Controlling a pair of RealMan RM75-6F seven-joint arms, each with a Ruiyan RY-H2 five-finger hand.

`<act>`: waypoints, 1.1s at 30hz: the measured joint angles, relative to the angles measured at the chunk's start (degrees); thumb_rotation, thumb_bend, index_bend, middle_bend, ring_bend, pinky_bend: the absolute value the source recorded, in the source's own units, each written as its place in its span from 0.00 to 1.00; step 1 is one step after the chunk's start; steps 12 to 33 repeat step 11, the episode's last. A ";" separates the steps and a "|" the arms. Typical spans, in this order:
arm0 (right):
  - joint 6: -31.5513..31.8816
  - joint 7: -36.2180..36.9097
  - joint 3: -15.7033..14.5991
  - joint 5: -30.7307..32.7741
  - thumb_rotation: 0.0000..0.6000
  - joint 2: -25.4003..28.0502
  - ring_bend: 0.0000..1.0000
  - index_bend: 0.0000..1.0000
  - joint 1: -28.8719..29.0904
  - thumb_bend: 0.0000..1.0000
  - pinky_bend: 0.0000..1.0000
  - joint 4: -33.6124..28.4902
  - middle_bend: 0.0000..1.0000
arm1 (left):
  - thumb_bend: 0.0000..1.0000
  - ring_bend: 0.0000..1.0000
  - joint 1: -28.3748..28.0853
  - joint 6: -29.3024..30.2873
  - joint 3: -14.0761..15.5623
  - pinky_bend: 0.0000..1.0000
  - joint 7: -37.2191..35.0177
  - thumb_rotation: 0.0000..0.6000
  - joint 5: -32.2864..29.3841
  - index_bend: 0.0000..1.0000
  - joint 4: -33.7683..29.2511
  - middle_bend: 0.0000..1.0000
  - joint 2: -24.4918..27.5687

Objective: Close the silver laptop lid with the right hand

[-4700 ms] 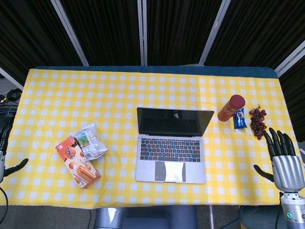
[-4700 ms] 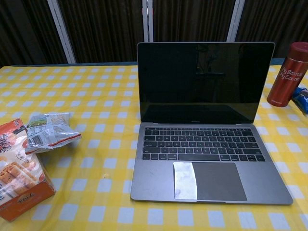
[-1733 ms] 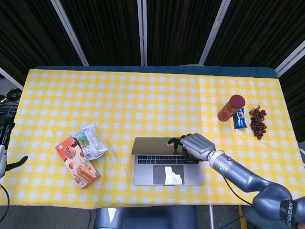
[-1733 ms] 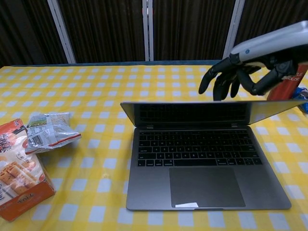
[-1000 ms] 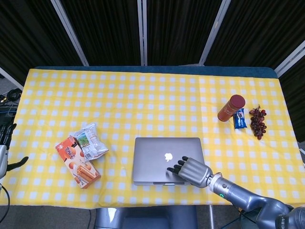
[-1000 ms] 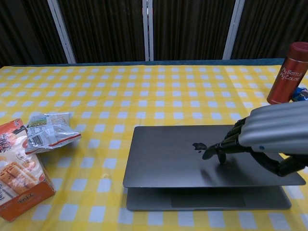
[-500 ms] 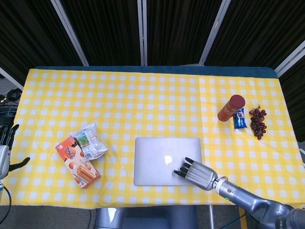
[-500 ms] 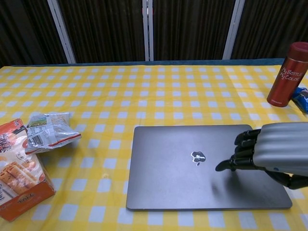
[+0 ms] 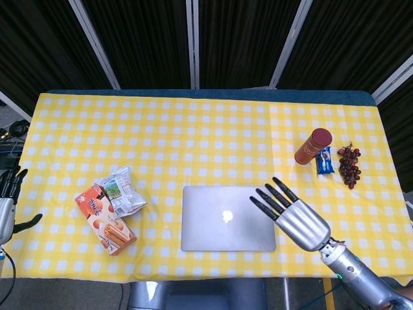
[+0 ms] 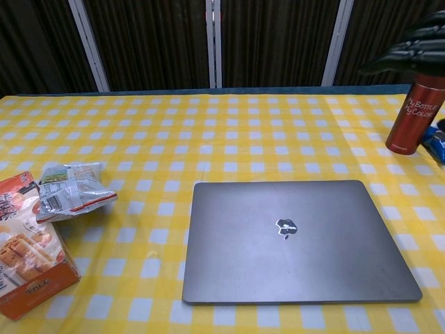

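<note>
The fingers (image 9: 274,197) of the right hand (image 9: 298,221) are seen spread wide and straight, with nothing held; they are raised above the right edge of the silver laptop (image 9: 228,217), and no contact with it can be made out. In the chest view only dark fingertips are caught at the upper right corner, so the height of the hand cannot be judged there.

The laptop is found shut flat on the yellow checked bench (image 9: 193,129), near its front edge, with its long axis running left to right. It lies just to the left of the right hand, which is by far the nearer; the left hand (image 9: 8,210) is seen at the far left edge, open and idle, partly cut off. The closing is judged done, and only a withdrawal of the right arm seems left.

A snack box (image 9: 104,219) and a foil packet (image 9: 121,191) lie left of the laptop; a red bottle (image 9: 313,146) and grapes (image 9: 350,164) stand well apart at the right.
</note>
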 measured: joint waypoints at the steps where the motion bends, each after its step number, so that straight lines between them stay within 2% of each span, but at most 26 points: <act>1: 0.70 0.01 0.11 1.12 1.00 -0.06 0.00 0.00 -0.99 0.00 0.00 -0.18 0.00 | 0.00 0.00 0.07 0.21 0.04 0.00 -0.03 1.00 0.18 0.00 -0.04 0.00 0.02; 6: 5.06 2.79 0.48 7.53 1.00 -3.42 0.00 0.00 -7.10 0.00 0.00 1.77 0.00 | 0.00 0.00 0.33 0.82 0.13 0.00 -0.54 1.00 0.66 0.00 -0.43 0.00 0.46; 11: 7.62 8.08 0.70 12.11 1.00 -9.50 0.00 0.00 -11.45 0.00 0.00 9.28 0.00 | 0.00 0.00 0.78 1.18 0.40 0.00 -1.52 1.00 0.93 0.00 -0.60 0.00 1.00; 33: 7.62 8.08 0.70 12.11 1.00 -9.50 0.00 0.00 -11.45 0.00 0.00 9.28 0.00 | 0.00 0.00 0.78 1.18 0.40 0.00 -1.52 1.00 0.93 0.00 -0.60 0.00 1.00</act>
